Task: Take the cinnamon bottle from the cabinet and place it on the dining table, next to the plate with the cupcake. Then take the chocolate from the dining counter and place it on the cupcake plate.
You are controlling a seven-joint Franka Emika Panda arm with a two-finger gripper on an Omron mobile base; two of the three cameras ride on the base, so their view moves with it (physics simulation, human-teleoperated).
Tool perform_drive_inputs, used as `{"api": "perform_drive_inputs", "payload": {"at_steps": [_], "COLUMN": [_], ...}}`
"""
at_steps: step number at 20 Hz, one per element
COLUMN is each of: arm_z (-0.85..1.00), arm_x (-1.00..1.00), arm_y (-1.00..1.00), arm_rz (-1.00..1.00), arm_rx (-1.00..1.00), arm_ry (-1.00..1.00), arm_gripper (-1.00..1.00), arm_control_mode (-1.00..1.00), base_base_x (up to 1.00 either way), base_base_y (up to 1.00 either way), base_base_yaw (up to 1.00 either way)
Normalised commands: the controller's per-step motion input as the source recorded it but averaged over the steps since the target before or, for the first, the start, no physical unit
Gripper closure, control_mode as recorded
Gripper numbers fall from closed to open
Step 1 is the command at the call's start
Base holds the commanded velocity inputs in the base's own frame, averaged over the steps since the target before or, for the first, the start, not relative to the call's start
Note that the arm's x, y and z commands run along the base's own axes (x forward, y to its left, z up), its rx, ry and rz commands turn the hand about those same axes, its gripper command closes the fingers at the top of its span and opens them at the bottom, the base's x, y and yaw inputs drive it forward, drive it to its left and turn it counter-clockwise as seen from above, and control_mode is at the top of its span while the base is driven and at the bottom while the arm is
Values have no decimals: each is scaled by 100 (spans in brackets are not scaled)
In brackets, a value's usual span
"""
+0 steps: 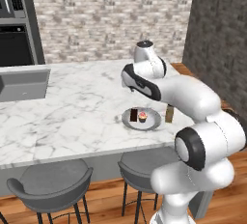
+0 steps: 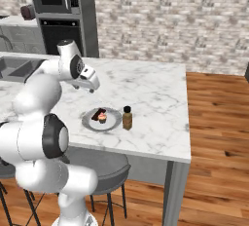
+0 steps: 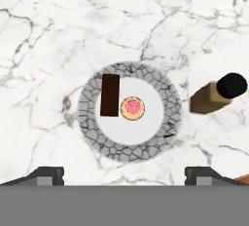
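A: Straight below the two-finger gripper [image 3: 124, 174] sits the round shallow grey plate [image 3: 160, 137], resting on the long white grey-veined marble dining table [image 3: 58, 35].

B: And the jaws?

A: Spread wide, both dark fingertips [image 3: 46, 174] far apart with nothing between them. The hand hangs above the plate, clear of it.

B: Where's the small flat dark brown chocolate bar [image 3: 110, 95]?

A: Lying on the plate, right beneath the hand, just beside the tiny pink-frosted cupcake [image 3: 132, 108] at the plate's centre.

B: The bottle?

A: The slim amber-brown cinnamon bottle [image 2: 127, 118] with its black cap stands upright on the marble just beside the plate's rim, off to one side of the hand.
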Motion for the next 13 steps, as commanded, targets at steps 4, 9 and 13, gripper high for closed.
{"api": "perform_drive_inputs", "payload": {"at_steps": [4, 9, 13], "arm_z": [90, 35, 2], "arm_x": [-100, -100, -97], "arm_y": [22, 41, 52], "arm_rz": [4, 7, 14], "arm_rx": [-7, -19, -34], "arm_ry": [-13, -4, -7], "arm_gripper": [-100, -100, -100], "arm_control_mode": [-100, -100, -100], "base_base_x": [0, 0, 0], "base_base_y": [0, 0, 0], "base_base_yaw": [0, 0, 0]}}
